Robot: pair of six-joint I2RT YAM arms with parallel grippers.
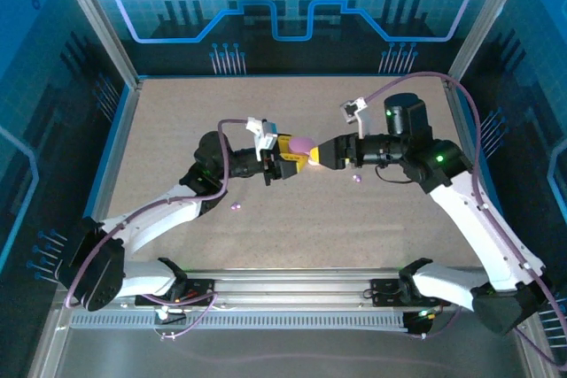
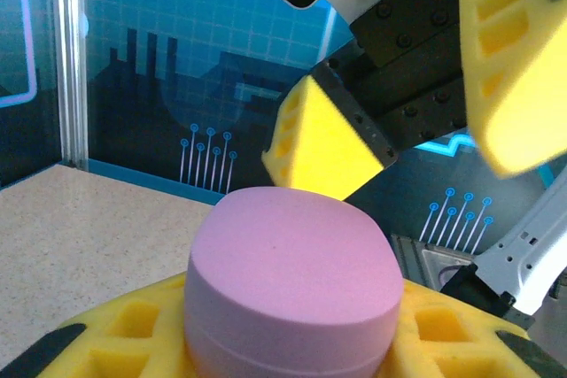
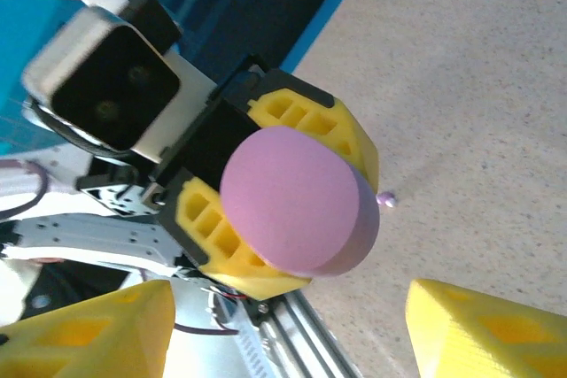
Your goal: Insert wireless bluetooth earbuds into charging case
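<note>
While the left gripper [image 1: 289,164] clamps a closed pink case [image 2: 292,281], the right gripper [image 1: 317,155] faces it with fingers spread apart.
Lid shut; contents cannot be told. The case, a smooth rounded pebble, sits between the left yellow fingers [image 3: 306,121], clear of the right fingertips. Loose on the table [image 1: 177,130] lie one tiny purple earbud [image 1: 235,206] behind the left fingers, beside that arm, and a second earbud [image 1: 357,179] behind the right fingers, near its wrist.
</note>
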